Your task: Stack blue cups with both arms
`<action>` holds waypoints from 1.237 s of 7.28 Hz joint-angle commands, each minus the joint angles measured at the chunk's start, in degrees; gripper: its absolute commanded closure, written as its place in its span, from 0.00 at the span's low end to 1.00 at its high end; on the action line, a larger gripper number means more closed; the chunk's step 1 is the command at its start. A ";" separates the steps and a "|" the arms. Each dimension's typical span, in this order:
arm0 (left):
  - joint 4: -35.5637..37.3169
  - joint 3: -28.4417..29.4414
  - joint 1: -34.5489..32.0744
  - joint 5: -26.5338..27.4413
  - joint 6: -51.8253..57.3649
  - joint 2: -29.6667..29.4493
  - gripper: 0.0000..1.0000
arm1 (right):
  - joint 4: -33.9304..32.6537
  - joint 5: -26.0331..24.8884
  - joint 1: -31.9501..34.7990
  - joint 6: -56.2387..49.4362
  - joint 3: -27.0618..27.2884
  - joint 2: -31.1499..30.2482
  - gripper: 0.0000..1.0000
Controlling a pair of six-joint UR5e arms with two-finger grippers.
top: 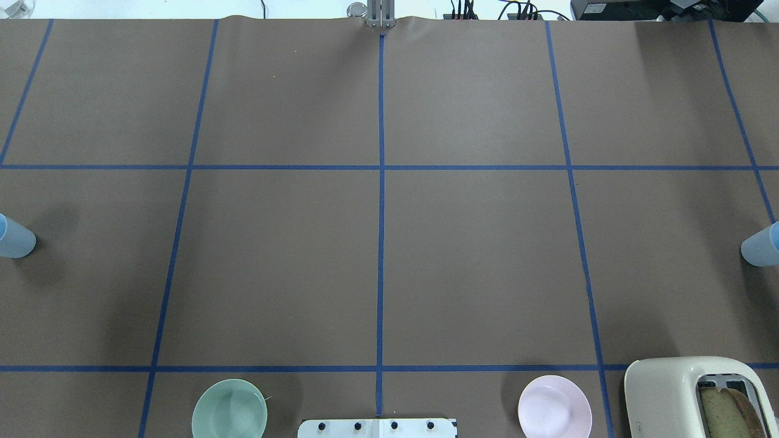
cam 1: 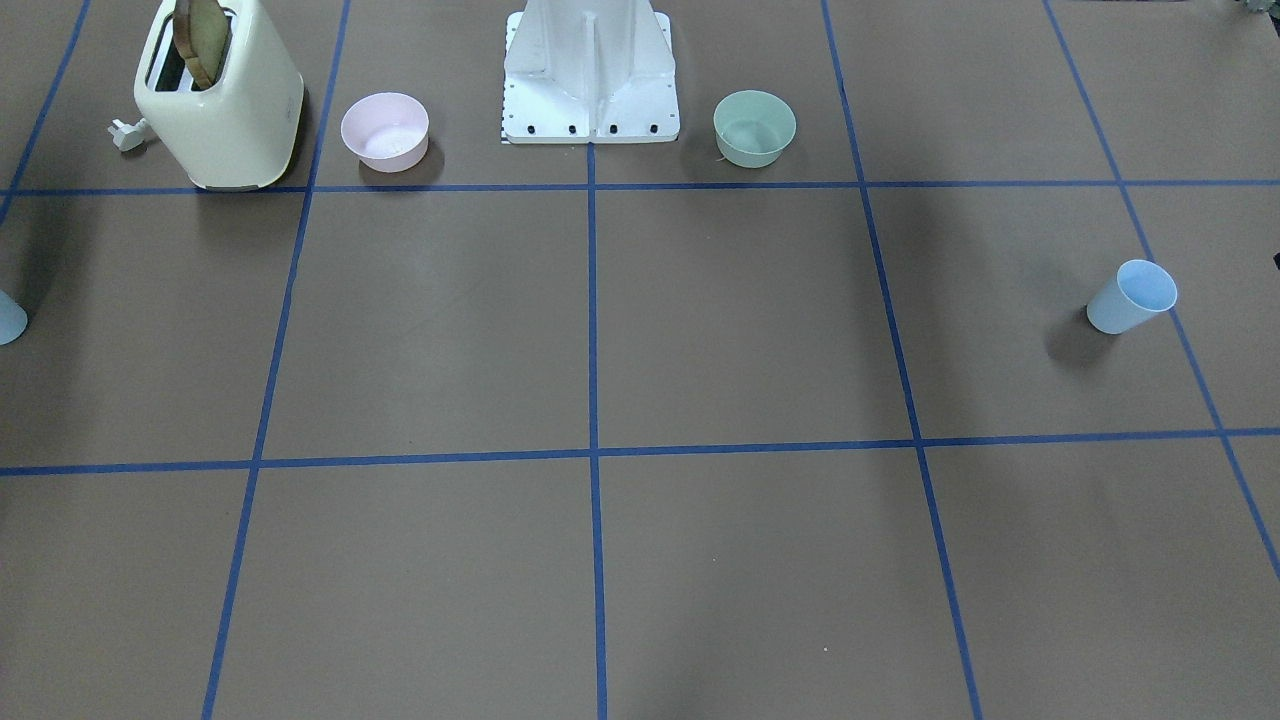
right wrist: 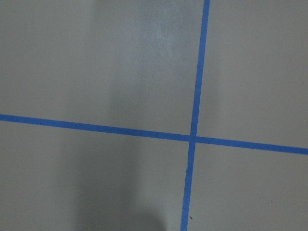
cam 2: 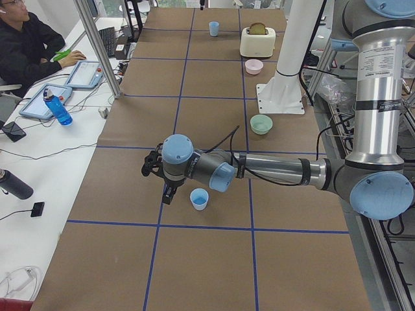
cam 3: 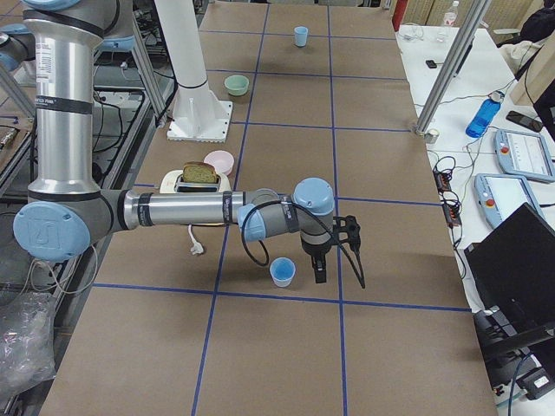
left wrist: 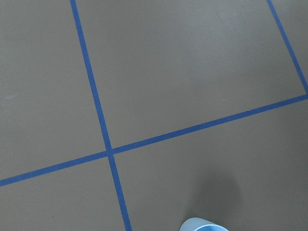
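Left blue cup (top: 15,238) and right blue cup (top: 761,246) at opposite ends of the table (top: 389,267), well apart, not stacked.

Left to right across the overhead view: left blue cup upright at the far left edge, left gripper (cam 2: 167,192) out of view, high above the table with fingers pointing down, apart from the cup; cannot tell whether spread or pressed together. Along the near edge, green bowl (top: 229,409), white base mount (top: 377,427), pink bowl (top: 554,406), then cream toaster (top: 669,395) with a slice of bread (top: 727,410) in its slot. At the far right edge, right blue cup upright, right gripper (cam 3: 319,270) out of view, high above the table, fingers down, apart from the cup; again cannot tell spread from pressed together.
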 commanded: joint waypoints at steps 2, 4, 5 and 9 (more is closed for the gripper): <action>-10.99 1.38 2.48 1.54 -3.84 6.35 0.02 | 8.81 0.83 -0.02 0.14 0.63 -8.78 0.00; -11.99 2.52 4.84 2.50 -3.84 7.26 0.02 | 9.61 0.84 -0.10 0.23 -0.08 -9.32 0.00; -12.68 3.65 7.73 5.73 -4.02 6.65 0.02 | 9.35 0.84 -0.36 0.14 -0.77 -9.06 0.00; -20.75 7.53 11.00 6.20 -9.18 6.47 0.02 | 9.43 0.66 -1.77 0.14 -2.71 -8.62 0.00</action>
